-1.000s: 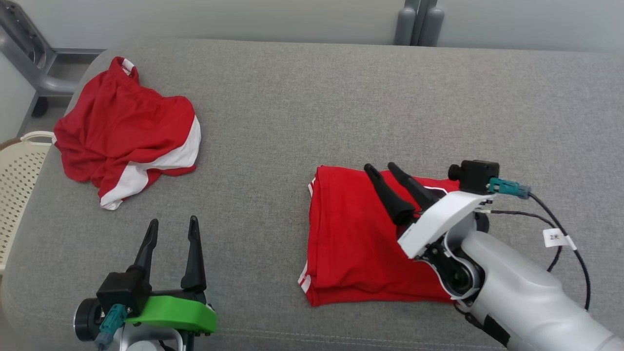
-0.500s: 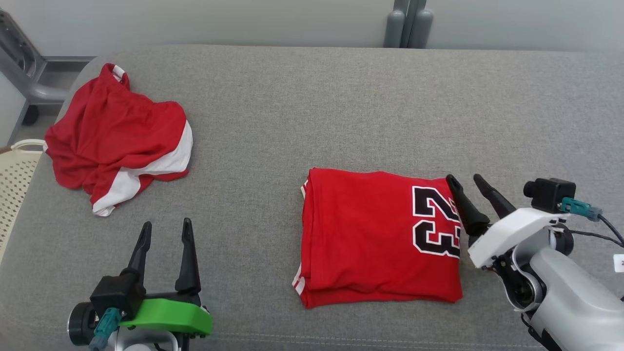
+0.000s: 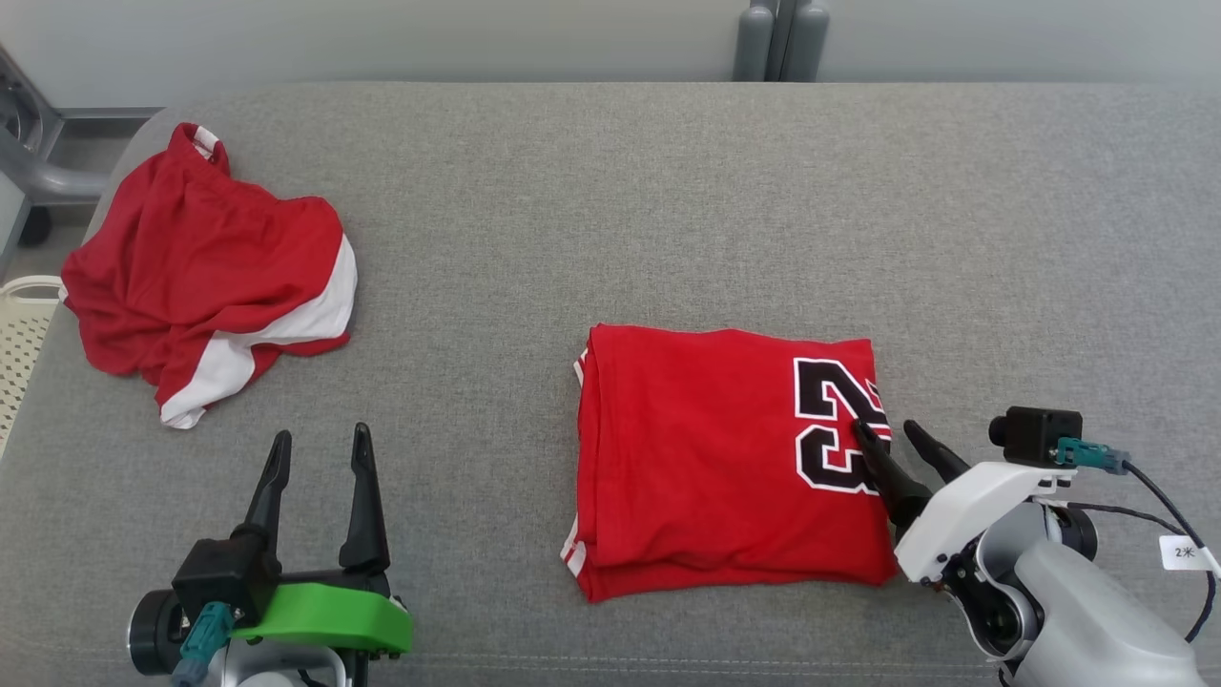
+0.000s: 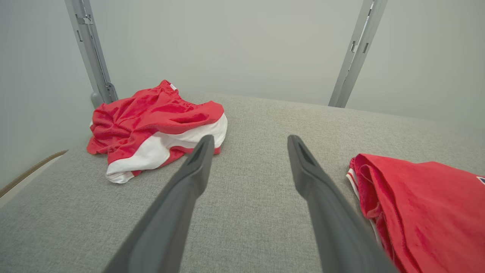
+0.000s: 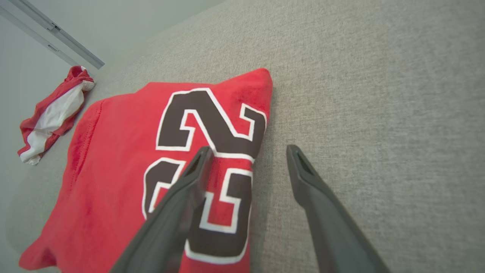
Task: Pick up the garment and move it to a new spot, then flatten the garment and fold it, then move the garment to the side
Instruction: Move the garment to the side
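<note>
- The grey woven-fabric surface [image 3: 610, 191] is padded, with a rounded far-left corner and a stitched seam along its near edge. I read wide bare room across its far half and right side, and a bare lane between the two garments.
- The folded red jersey [image 3: 706, 458] lies right of centre, toward the near edge. It is a flat, nearly rectangular stack of soft knit. A black "23" outlined in white runs along its right edge, and white striped trim shows at its left fold.
- The right gripper [image 3: 885, 426] has its dark fingers spread and grasps nothing. It straddles the jersey's right edge, with one finger over the number and the other over bare fabric. I cannot tell whether a tip touches the cloth.
- The left gripper [image 3: 320, 431] has its fingers parted and empty. It sits over bare fabric at the near left, well apart from both garments.
- The crumpled red-and-white garment [image 3: 205, 267] is heaped at the far-left corner and reaches the surface's left edge.
- The cream perforated plastic basket [image 3: 19, 334] stands just beside that left edge. I cannot tell what it contains.
</note>
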{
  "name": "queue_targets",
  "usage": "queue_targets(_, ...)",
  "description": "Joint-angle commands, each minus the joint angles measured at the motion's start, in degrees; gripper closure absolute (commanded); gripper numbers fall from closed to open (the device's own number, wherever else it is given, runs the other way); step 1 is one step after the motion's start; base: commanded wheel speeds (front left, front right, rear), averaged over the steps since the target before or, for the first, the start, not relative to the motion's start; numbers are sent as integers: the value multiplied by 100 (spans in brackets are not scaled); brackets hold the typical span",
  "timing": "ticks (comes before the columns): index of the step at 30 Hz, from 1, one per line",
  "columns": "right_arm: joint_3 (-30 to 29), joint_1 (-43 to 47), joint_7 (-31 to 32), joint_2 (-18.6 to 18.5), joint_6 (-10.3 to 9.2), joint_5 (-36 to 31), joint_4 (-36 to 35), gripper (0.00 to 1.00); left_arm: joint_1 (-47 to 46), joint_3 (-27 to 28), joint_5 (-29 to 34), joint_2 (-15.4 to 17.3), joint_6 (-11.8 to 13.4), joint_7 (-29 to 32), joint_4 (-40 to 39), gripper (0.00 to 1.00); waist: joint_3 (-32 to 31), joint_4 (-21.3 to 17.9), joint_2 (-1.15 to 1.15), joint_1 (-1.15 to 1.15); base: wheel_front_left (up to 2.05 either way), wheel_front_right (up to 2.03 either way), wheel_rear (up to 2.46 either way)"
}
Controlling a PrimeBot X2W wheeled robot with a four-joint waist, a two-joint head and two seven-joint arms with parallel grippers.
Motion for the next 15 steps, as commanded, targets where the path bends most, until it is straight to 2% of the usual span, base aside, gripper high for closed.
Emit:
queue_targets(1, -18, 52, 41, 52, 2, -50, 29, 0, -35, 8, 42, 10, 9, -15, -11, 0, 25, 1, 0, 0, 0, 0, 0)
queue_targets(7, 48, 39, 239, 253, 2, -26, 98, 0, -82, 1, 49, 10, 6, -15, 16, 0, 59, 38, 0, 0, 0, 0, 0)
queue_targets(8, 57, 34, 268, 276, 2, -4, 105, 28, -87, -4, 46, 10, 6, -15, 20, 0, 65, 47, 0, 0, 0, 0, 0)
queue_targets(9, 58, 22, 274, 282, 2, 3, 114, 68, -91, -9, 43, 10, 5, -15, 22, 0, 71, 56, 0, 0, 0, 0, 0)
queue_targets(10, 64, 10, 279, 283, 2, 3, 117, 100, -91, -9, 41, 10, 4, -15, 22, 0, 74, 62, 0, 0, 0, 0, 0)
queue_targets(15, 54, -95, 200, 241, 2, -21, 114, 100, -72, 42, 34, 10, 22, -15, 5, 0, 94, 42, 0, 0, 0, 0, 0)
